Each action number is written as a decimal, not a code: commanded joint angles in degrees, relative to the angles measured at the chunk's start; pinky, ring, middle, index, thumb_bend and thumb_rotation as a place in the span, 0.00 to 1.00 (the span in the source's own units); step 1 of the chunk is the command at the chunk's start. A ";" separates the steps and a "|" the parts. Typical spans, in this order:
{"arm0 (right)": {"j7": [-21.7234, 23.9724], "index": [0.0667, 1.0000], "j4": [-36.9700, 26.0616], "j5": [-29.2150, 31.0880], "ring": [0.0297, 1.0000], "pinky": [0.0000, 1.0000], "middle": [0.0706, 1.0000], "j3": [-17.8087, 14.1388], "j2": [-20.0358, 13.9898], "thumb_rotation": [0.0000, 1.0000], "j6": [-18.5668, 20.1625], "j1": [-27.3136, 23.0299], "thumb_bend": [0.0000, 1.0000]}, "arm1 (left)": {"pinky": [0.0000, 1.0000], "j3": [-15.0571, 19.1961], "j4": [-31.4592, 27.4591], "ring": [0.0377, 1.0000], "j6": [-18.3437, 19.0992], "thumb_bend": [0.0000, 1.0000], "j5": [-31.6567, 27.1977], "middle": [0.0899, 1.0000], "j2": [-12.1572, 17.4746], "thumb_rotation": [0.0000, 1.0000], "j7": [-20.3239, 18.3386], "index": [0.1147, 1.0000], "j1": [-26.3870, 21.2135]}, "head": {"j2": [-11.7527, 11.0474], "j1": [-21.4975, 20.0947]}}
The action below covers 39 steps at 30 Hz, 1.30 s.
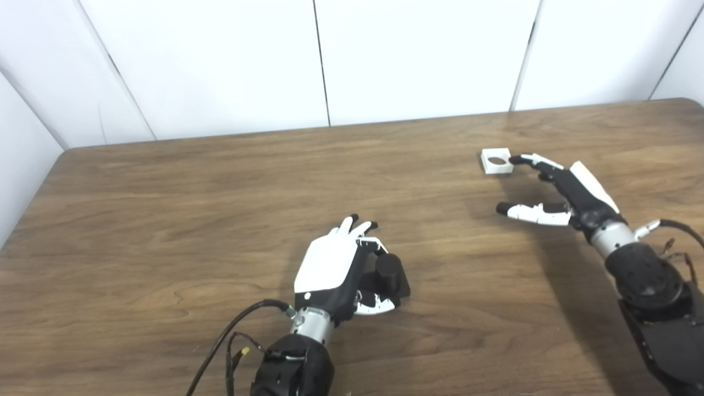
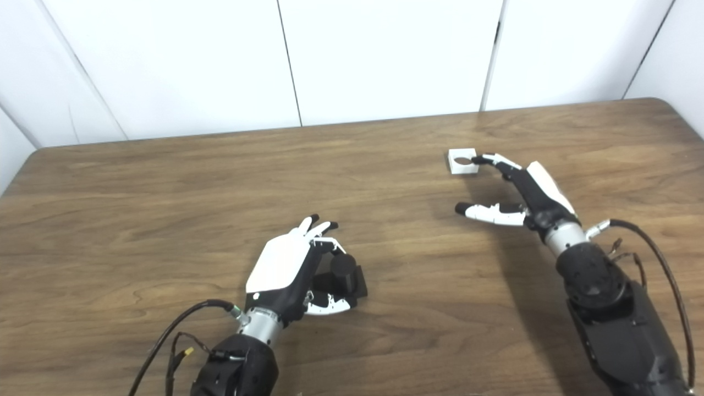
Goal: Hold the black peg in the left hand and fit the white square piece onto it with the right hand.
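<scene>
The black peg (image 1: 388, 271), a short cylinder on a flat square base, stands on the wooden table (image 1: 165, 220) at front centre. My left hand (image 1: 335, 269) lies just left of it, palm toward it. Its thumb curves round the near side and one finger round the far side, loosely and not closed. The other fingers point away. The white square piece (image 1: 496, 161), with a round hole, lies flat at the far right. My right hand (image 1: 555, 192) is open just right of it. One fingertip reaches its right edge and the thumb is spread out to the left.
White wall panels (image 1: 418, 55) stand behind the table's far edge. The table's left edge (image 1: 33, 198) runs close to a white side wall. Cables trail from both wrists near the front edge.
</scene>
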 commanded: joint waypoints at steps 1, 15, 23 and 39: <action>0.20 0.85 -2.26 -1.14 0.95 0.92 0.94 0.02 -1.42 0.38 -1.12 -3.24 0.76 | 0.96 -0.35 0.75 1.00 -0.54 0.52 0.51 0.91 0.27 0.06 -0.63 0.43 0.74 | 0.05 -0.01; 2.17 0.86 0.89 -5.15 0.98 0.95 0.94 1.40 -3.59 0.42 -0.69 -9.03 0.78 | 0.95 -0.45 1.10 1.00 -0.63 0.52 0.42 0.91 0.01 0.07 0.22 0.43 1.21 | -0.94 -0.27; 3.78 0.85 5.08 -7.79 0.99 0.93 0.95 4.02 -5.50 0.37 -2.00 -13.19 0.78 | 0.95 -0.51 1.47 1.00 -0.81 0.52 0.30 0.91 -0.13 0.07 1.10 0.43 1.36 | -1.28 -0.61; 4.79 0.81 13.91 -10.41 0.99 0.91 0.94 6.76 -7.38 0.32 -4.73 -19.58 0.80 | 0.95 -0.73 0.66 1.00 -0.55 0.52 0.60 0.91 -0.26 0.07 0.73 0.43 1.89 | -0.98 -0.83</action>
